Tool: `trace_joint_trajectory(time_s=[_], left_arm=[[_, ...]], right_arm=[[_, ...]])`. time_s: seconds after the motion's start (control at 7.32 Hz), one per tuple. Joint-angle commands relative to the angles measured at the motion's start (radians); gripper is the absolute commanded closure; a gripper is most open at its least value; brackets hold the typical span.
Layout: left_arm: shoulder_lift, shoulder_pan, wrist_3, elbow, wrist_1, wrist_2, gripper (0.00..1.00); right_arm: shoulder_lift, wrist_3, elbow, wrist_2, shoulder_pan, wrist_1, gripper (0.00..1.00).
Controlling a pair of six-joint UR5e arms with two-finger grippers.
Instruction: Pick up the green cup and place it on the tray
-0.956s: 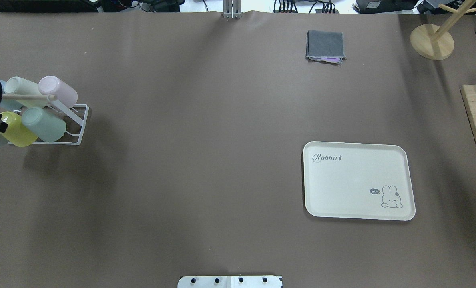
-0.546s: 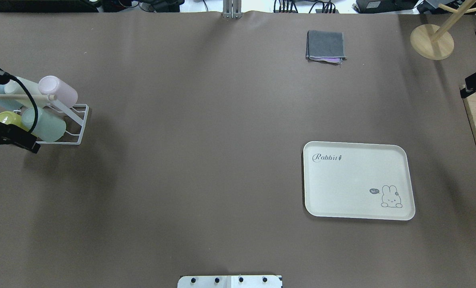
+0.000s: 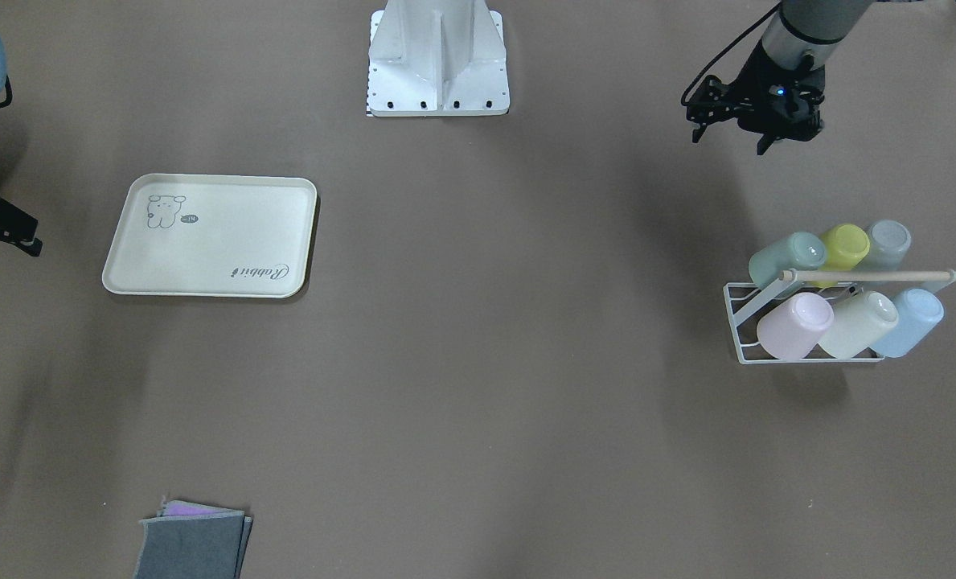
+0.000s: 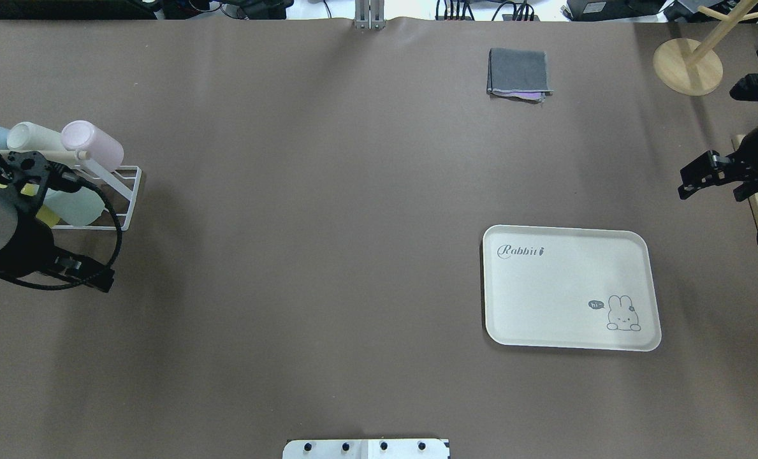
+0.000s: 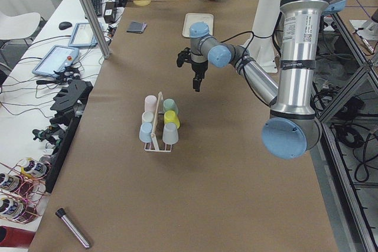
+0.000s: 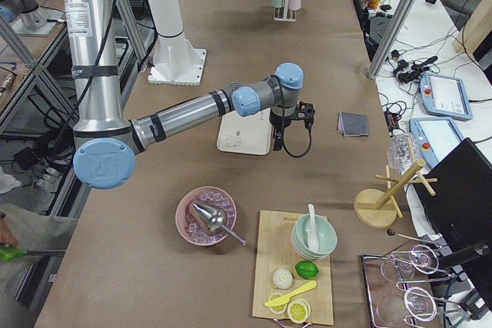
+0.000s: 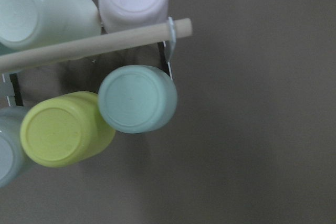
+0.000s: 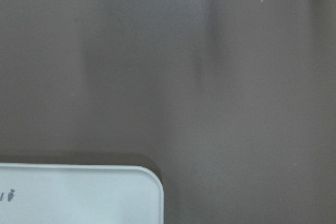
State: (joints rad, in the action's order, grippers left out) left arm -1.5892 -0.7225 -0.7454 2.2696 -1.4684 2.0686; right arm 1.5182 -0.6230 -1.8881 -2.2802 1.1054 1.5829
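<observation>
While the tray (image 4: 563,287) sits unmoved on the near right of the table, the right gripper (image 6: 275,142) has pushed in from the edge and now hangs near the tray's far right corner, its jaws open. Further back on the left, the left gripper (image 5: 196,85) has swung in high by the rack (image 4: 108,177), and its jaws are open too. The green cup (image 7: 137,98) hasn't budged: it lies tilted at the end of the rack's near row, beside the yellow cup (image 7: 63,129). The folded cloth (image 4: 519,71) stays at the far edge.

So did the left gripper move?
Yes. The left gripper has come in from the overhead view's left edge and now hangs beside the cup rack.
</observation>
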Motion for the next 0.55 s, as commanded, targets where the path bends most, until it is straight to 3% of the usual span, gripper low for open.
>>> trace_joint_trajectory(time_s=[0.0,0.41], left_arm=[[0.002,0.112,-0.141,0.021,0.0,-0.082,0.02],[0.002,0.245,-0.222,0.016,0.0,-0.217,0.02]], right_arm=[[0.048,-0.021,0.004,0.004,-0.064,-0.001,0.03],[0.066,-0.053,0.004,0.007,-0.152,-0.007,0.05]])
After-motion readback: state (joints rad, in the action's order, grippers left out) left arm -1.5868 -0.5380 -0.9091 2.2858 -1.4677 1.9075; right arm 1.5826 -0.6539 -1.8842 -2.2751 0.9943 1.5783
